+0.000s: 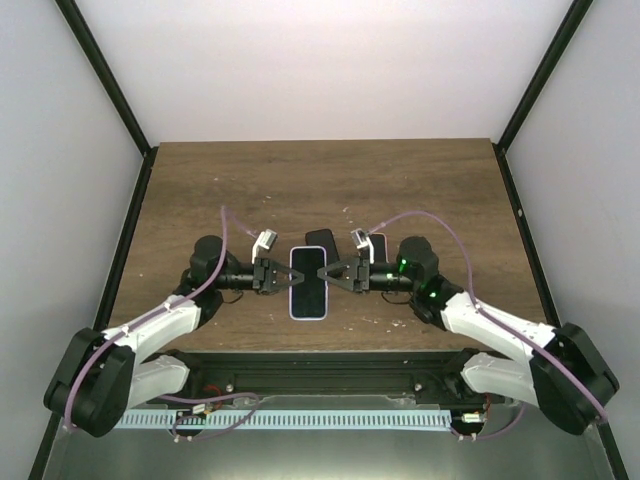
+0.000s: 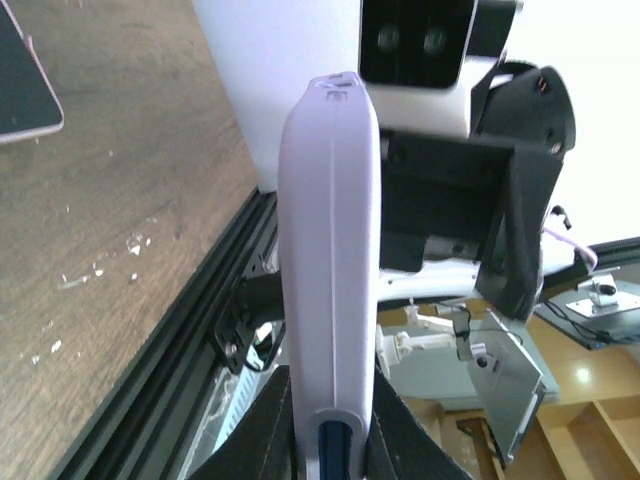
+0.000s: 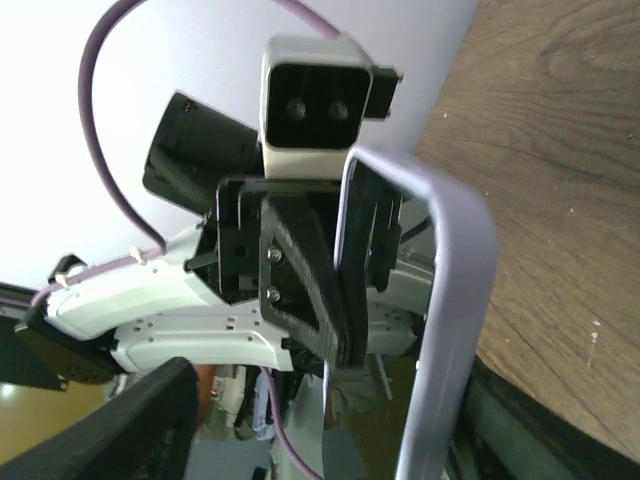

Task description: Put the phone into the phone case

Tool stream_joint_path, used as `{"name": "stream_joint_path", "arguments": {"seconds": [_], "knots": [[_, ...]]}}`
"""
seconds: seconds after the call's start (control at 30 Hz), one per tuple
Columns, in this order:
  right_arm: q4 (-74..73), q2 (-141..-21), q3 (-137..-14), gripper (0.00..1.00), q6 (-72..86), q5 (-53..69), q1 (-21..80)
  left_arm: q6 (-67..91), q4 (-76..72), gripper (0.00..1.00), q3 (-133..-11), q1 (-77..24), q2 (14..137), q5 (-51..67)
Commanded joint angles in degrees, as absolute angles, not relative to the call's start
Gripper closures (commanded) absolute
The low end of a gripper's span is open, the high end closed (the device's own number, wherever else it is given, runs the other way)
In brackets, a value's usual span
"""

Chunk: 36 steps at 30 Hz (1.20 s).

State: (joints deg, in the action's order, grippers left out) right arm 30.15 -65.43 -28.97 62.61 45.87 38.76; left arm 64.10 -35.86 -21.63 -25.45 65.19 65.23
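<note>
Left pincer (image 1: 282, 277) clamps phone case (image 1: 310, 290) edge | right pincer (image 1: 336, 273) wide beside it | dark slab (image 1: 320, 240) behind, perhaps phone

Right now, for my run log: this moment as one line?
left hand: shut on phone case | right hand: open, at case's other edge | case: between both hands

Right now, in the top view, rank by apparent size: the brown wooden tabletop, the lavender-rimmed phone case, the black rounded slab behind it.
Largest: brown wooden tabletop.
Middle: lavender-rimmed phone case.
Smallest: black rounded slab, though the case seems to cover its near end, so its full size is unsure.
</note>
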Motion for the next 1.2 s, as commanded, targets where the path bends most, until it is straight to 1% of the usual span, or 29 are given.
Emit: {"name": "stream_joint_path", "arguments": {"seconds": [0.0, 0.07, 0.23, 0.33, 0.57, 0.6, 0.67, 0.73, 0.83, 0.97, 1.1, 1.17], "knots": [[25.16, -60.93, -25.91, 0.21, 61.54, 46.6, 39.19, 62.12, -36.97, 0.93, -26.55, -25.49, 64.73, 62.03], [23.32, -59.64, -24.74, 0.18, 61.63, 45.97, 39.46, 62.39, -37.47, 0.93, -27.45, -25.51, 65.05, 60.86], [24.93, -58.76, -23.24, 0.18, 62.97, 45.39, 41.1, 63.0, -38.97, 0.94, -28.8, -25.49, 65.52, 59.72], [28.39, -60.08, -23.4, 0.24, 63.91, 46.91, 42.09, 62.73, -38.79, 0.94, -29.12, -25.49, 65.78, 59.23], [35.53, -59.94, -20.98, 0.51, 67.32, 45.35, 42.5, 61.54, -37.72, 0.94, -28.95, -25.47, 66.73, 58.72], [35.66, -59.94, -20.99, 0.57, 67.47, 45.35, 42.51, 61.11, -37.23, 0.95, -28.9, -25.49, 66.92, 58.64], [35.07, -59.71, -20.92, 0.73, 67.74, 45.04, 42.49, 59.15, -34.84, 0.95, -29.28, -25.49, 67.2, 58.34], [34.62, -59.31, -20.62, 0.86, 68.52, 44.31, 42.46, 55.36, -29.7, 0.96, -30.44, -25.49, 67.4, 57.66], [33.11, -58.94, -20.39, 0.98, 69.6, 43.06, 42.45, 48.86, -21.75, 0.97, -32.72, -25.49, 67.54, 56.05], [31.69, -58.86, -20.21, 0.99, 69.97, 41.57, 42.45, 44.92, -15.56, 0.98, -34.47, -25.49, 68.08, 54.84], [31.72, -59.05, -20.28, 0.99, 69.41, 41.47, 42.46, 46.51, -17.24, 0.98, -34.07, -25.49, 68.53, 56.01], [30.56, -59.06, -20.68, 0.98, 68.35, 41.34, 42.45, 47.85, -18.47, 0.97, -33.75, -25.53, 68.48, 56.83]]}}
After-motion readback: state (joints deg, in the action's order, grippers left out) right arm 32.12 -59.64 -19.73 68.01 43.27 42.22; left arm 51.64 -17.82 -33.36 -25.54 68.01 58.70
